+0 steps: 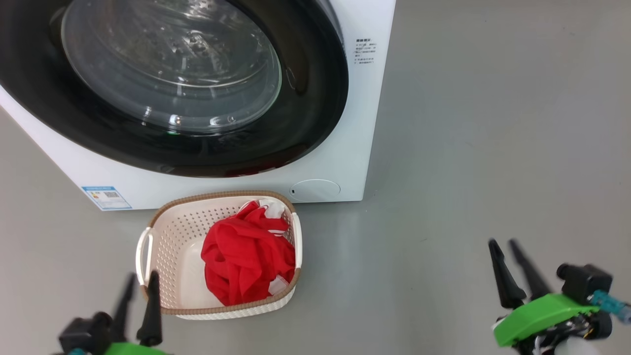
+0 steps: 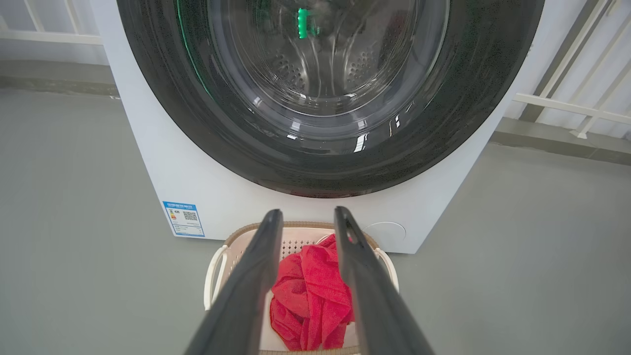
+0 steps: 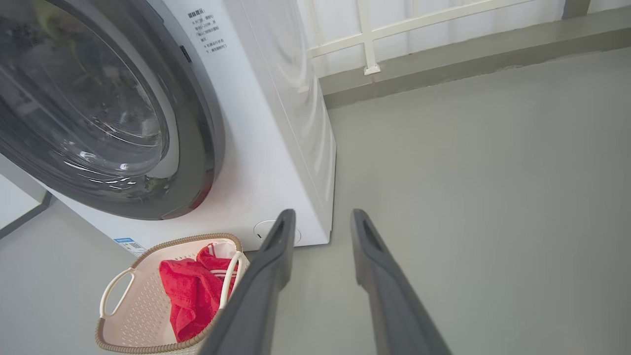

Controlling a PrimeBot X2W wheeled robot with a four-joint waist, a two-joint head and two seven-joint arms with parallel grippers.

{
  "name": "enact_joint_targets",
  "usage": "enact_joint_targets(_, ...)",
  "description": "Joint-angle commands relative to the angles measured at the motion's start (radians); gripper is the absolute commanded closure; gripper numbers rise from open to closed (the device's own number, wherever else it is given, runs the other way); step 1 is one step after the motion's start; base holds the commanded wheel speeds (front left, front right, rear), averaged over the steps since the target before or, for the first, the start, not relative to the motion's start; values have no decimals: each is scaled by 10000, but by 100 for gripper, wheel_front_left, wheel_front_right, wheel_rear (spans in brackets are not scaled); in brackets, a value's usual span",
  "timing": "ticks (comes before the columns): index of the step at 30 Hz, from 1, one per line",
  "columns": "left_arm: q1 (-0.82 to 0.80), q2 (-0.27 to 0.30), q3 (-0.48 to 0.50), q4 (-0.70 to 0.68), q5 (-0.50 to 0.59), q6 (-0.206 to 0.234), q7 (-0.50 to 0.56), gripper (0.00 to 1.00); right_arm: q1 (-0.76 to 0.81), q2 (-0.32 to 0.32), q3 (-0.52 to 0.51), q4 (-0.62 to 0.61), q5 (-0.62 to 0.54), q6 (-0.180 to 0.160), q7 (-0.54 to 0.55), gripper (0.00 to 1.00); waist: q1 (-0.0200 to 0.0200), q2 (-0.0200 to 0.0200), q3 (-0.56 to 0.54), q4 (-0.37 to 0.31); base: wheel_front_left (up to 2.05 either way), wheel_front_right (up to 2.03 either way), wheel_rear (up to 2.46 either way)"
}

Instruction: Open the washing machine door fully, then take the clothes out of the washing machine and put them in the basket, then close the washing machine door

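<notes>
The washing machine (image 1: 345,162) is a white front-loader. The washing machine door (image 1: 315,98), with its black rim and clear glass bowl, lies flat against the front. On the floor just before it stands the cream basket (image 1: 217,196) with the red clothes (image 1: 246,256) bunched in its right half. My left gripper (image 1: 143,276) hovers at the basket's near left corner, open and holding nothing. In the left wrist view that gripper (image 2: 308,214) points over the clothes (image 2: 305,291) at the door. My right gripper (image 1: 503,242) is open over bare floor well to the right, and appears again in the right wrist view (image 3: 323,217).
A blue sticker (image 1: 106,197) and a small round cap (image 1: 315,190) sit low on the machine's front. Grey floor (image 1: 493,148) stretches to the right of the machine. A white railing (image 3: 365,39) and a low ledge run behind it.
</notes>
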Motion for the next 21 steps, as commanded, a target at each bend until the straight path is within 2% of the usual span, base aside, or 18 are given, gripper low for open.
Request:
enact_joint_targets(1, 59, -107, -42, 182, -2, 0, 42, 100, 75, 102, 10, 176, 0, 0, 10, 100, 0, 0, -1, 0, 0, 0, 0)
enact_joint_targets(8, 236, -278, -78, 458, -331, -1, 144, 100, 316, 295, -4, 452, 288, 0, 104, 100, 3, 0, -21, -1, 0, 0, 0)
enact_joint_targets(12, 236, -275, -35, 411, -757, -2, 259, 100, 345, 325, -47, 370, 661, -1, 221, 100, 23, 0, -88, 1, 0, 0, 0)
enact_joint_targets(16, 214, -272, 8, 384, -1186, -3, 371, 100, 352, 355, -88, 309, 1036, -2, 336, 100, 2, 0, -107, 1, 0, 0, 0)
enact_joint_targets(21, 181, -268, 65, 341, -1723, -4, 514, 100, 355, 392, -144, 223, 1505, -2, 483, 100, 1, 0, -146, 2, 0, 0, 0)
